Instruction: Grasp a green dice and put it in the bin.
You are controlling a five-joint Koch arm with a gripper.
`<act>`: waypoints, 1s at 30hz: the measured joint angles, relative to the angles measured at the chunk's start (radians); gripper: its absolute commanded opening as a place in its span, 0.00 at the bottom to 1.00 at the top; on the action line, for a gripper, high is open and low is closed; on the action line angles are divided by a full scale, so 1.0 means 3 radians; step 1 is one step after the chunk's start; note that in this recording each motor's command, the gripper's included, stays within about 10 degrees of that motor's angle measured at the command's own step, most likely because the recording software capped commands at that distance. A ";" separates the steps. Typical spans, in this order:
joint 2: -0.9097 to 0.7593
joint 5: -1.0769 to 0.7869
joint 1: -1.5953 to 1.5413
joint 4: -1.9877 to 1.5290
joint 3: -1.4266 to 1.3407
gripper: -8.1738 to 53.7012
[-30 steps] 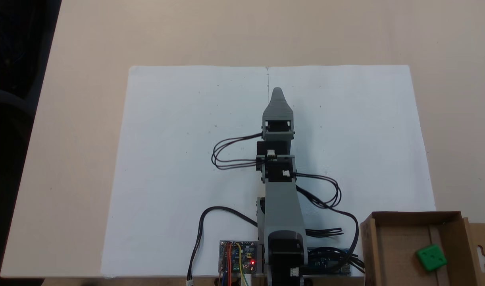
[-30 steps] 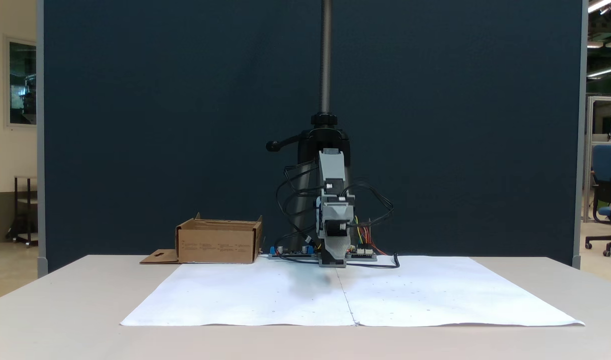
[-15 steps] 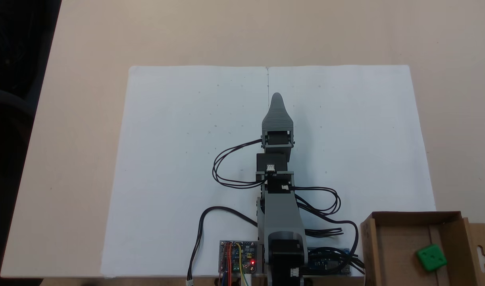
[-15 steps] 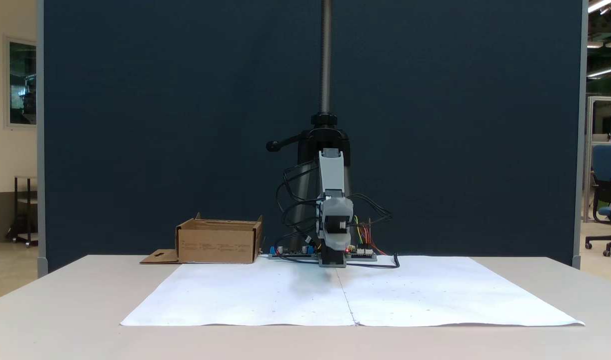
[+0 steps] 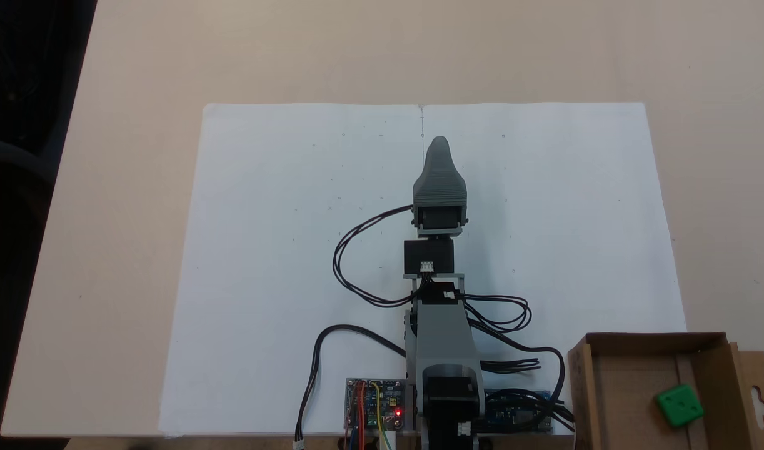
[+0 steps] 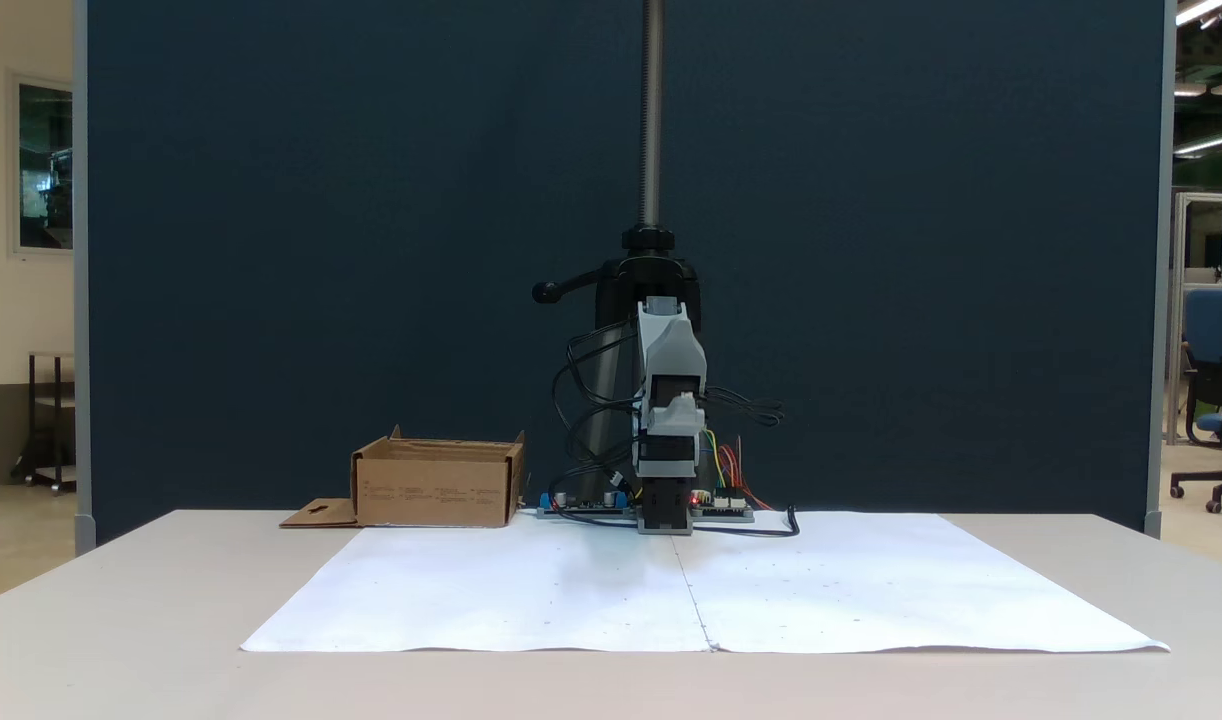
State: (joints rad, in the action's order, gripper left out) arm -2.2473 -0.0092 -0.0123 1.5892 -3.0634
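1. Since the picture 0.5 s earlier the grey arm point(image 5: 443, 350) has raised its gripper point(image 5: 439, 142): in a fixed view from the front the gripper point(image 6: 677, 403) now sits higher above the white paper point(image 6: 531, 600), and the dark shadow beneath it has thinned out.
2. From above, the gripper tip stands a little farther up the paper, and the wrist section looks more foreshortened.
3. The green dice point(image 5: 679, 405) and the bin point(image 5: 582, 387) lie exactly as they did 1 s ago.
4. The dice rests inside the bin, in its right part as seen from above, just beside the inner divider fold, well apart from the gripper.
5. I cannot tell whether the claw is open: its jaws line up 1 behind the other for both cameras, and only 1 pointed tip shows. Nothing is seen held in it.
6. The surface is a pale beige table point(image 5: 357, 56) covered by 2 white sheets meeting at a centre seam.
7. Behind the table stands a dark blue partition point(image 6: 321, 250); a black stand point(image 6: 651, 270) with a metal pole rises behind the arm.
8. A blue office chair point(image 6: 1216, 370) shows at the right edge of the front view.
9. Faint print marks the bin's front wall point(image 6: 436, 492), too small to read.
10. A red light glows on the circuit board point(image 5: 376, 411) at the arm's base.
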 measured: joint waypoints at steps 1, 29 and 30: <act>-0.0005 0.0000 0.0000 0.0010 -0.0005 0.85; -0.0005 -0.0112 0.0036 0.0010 -0.0005 0.85; 0.0000 -0.0112 0.0036 0.0010 0.0000 0.85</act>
State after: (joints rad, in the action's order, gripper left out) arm -2.2473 -0.0430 -0.0015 1.5923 -3.0634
